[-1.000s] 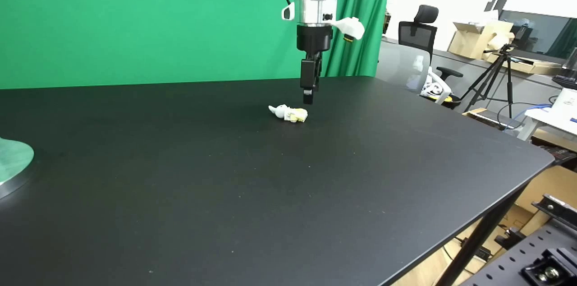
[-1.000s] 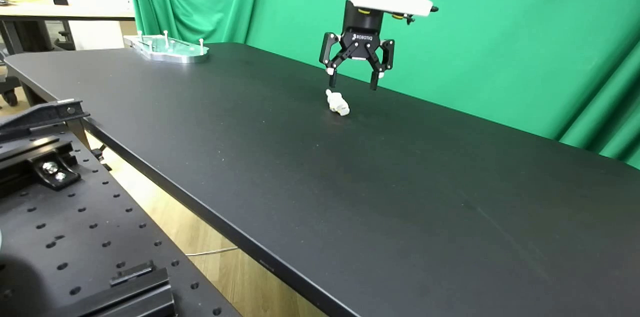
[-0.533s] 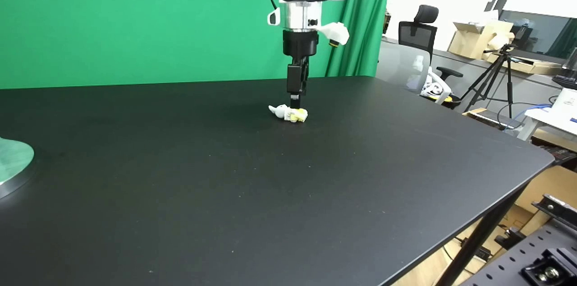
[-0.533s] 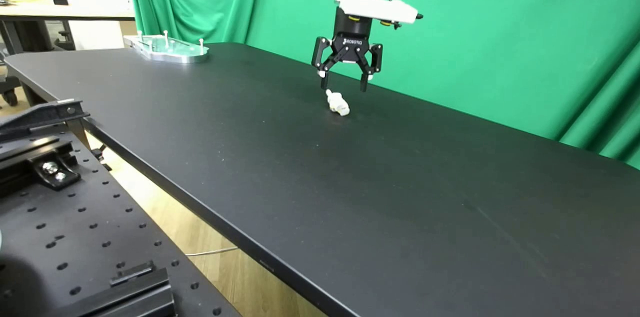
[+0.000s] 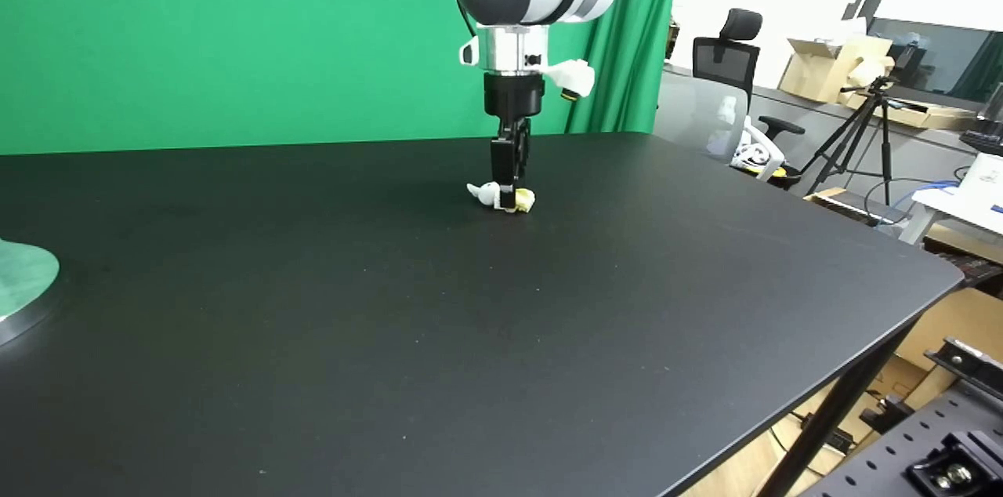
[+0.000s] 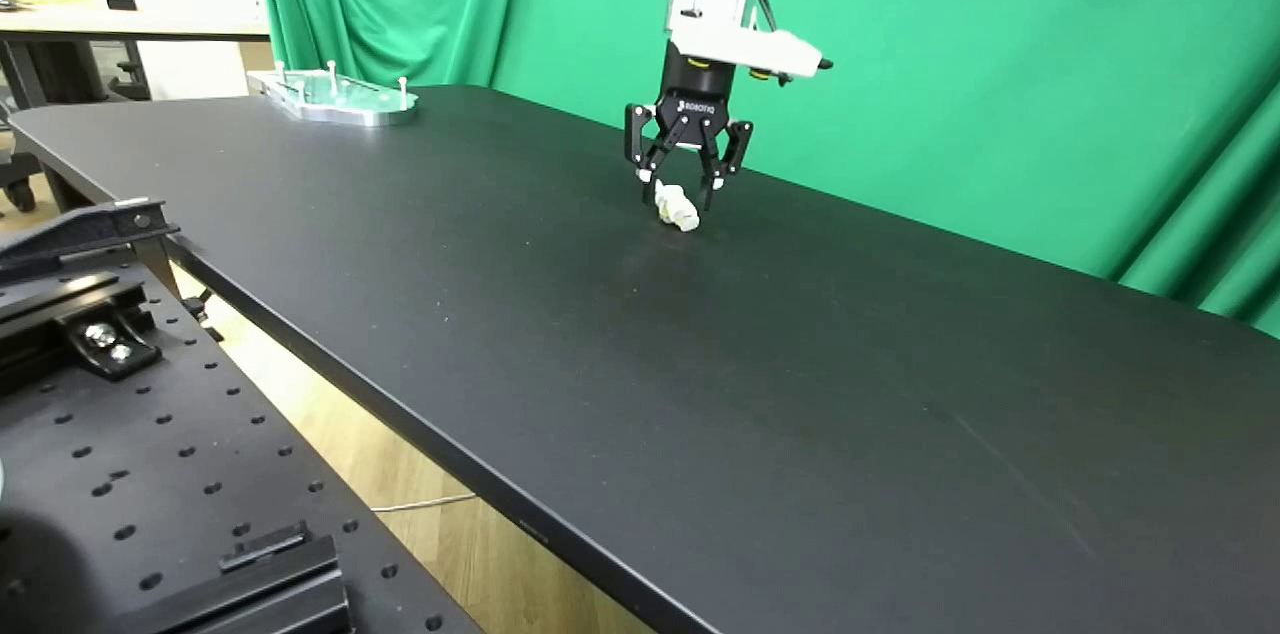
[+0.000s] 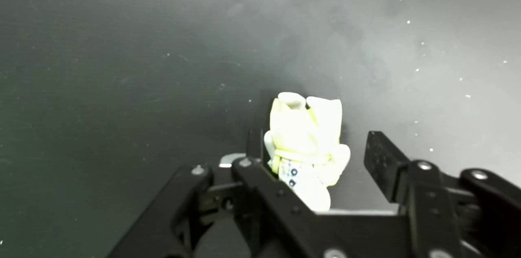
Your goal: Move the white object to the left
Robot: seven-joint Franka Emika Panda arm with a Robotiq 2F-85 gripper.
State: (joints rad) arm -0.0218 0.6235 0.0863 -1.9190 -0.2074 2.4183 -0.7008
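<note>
The white object (image 7: 303,136) is a small lumpy figure with a yellowish lower part and small protruding bits. It lies on the black table and shows in both exterior views (image 5: 486,194) (image 6: 677,209). My gripper (image 7: 315,144) points down around it, with the fingertips low by the table, also in both exterior views (image 5: 508,203) (image 6: 678,202). The jaws are partly open, with the object between them. In the wrist view the left finger is close beside the object; I cannot tell if it touches. A gap shows between the object and the right finger (image 7: 382,164). The left finger hides part of the object's head.
The black table (image 5: 353,364) carries a pale green disc (image 5: 27,277) at the left edge of an exterior view. A clear greenish plate with pegs (image 6: 340,104) stands at the far end in an exterior view. A green curtain (image 6: 950,94) hangs close behind the arm.
My gripper has moved left in the exterior views and down, to around the white object. Its fingers have come somewhat closer together. The object has not moved.
</note>
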